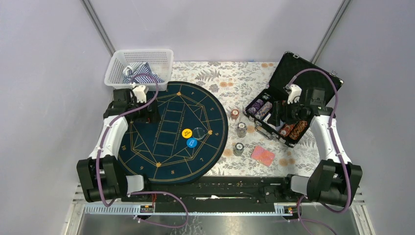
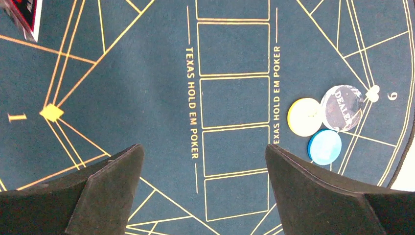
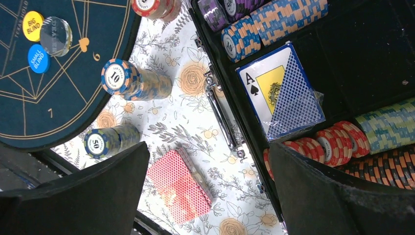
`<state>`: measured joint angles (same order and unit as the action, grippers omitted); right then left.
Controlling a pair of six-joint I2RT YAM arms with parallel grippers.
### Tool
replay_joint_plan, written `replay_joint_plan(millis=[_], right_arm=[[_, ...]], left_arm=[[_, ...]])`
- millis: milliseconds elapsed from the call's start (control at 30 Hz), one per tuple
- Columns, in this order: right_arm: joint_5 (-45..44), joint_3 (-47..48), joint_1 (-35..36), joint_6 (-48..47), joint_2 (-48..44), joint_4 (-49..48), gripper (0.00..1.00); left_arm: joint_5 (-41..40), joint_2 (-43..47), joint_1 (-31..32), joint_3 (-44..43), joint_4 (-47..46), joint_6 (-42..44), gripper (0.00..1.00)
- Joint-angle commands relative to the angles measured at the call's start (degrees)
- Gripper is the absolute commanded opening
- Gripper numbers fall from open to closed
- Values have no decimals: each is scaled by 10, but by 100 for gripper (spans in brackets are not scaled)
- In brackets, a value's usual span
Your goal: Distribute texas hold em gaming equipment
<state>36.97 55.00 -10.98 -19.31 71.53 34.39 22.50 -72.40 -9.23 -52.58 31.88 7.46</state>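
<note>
A red-backed deck of playing cards (image 1: pixel 263 155) (image 3: pixel 178 186) lies on the floral cloth in front of the open case. Three small chip stacks stand between mat and case: a red one (image 1: pixel 235 114) (image 3: pixel 154 7), one marked 10 (image 1: pixel 241 129) (image 3: pixel 134 81) and one marked 50 (image 1: pixel 238 149) (image 3: pixel 105 141). Yellow (image 1: pixel 186 132) (image 2: pixel 304 116), blue (image 1: pixel 192 143) (image 2: pixel 324 146) and clear (image 1: pixel 199 131) (image 2: pixel 342 107) discs sit together on the mat's right side. My left gripper (image 1: pixel 147 113) (image 2: pixel 203 147) hangs open above the mat, holding nothing. My right gripper (image 1: pixel 279 115) (image 3: pixel 208 146) hangs open over the case's front edge, above the deck.
The dark blue round mat (image 1: pixel 166 147) covers the table's left half. The black case (image 1: pixel 306 73) stands open at the right, holding chip rows (image 3: pixel 274 19) and a blue-backed deck (image 3: pixel 281 90). A white basket (image 1: pixel 161 56) with striped cloth sits at the back left.
</note>
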Motion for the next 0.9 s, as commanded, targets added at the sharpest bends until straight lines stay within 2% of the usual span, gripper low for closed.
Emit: replay_joint_plan(millis=[0, 133, 200, 333, 467, 733, 867], right_arm=[[-76, 37, 34, 28, 7, -2, 100], [-86, 77, 36, 65, 13, -4, 100], [-56, 84, 35, 62, 8, -6, 100], [15, 94, 36, 46, 9, 4, 100], [36, 66, 35, 65, 3, -32, 100], [24, 17, 36, 59, -11, -59, 100], [20, 13, 35, 57, -21, -66, 100]], left_arm=[[-61, -22, 19, -75, -7, -9, 99], [-115, -48, 18, -153, 0, -9, 99], [-85, -53, 18, -179, 5, 21, 99], [29, -72, 46, -221, 58, 77, 99], [10, -88, 150, -221, 79, 120, 99], [-62, -115, 358, -142, 30, 142, 99], [-103, -161, 430, -133, 14, 148, 99]])
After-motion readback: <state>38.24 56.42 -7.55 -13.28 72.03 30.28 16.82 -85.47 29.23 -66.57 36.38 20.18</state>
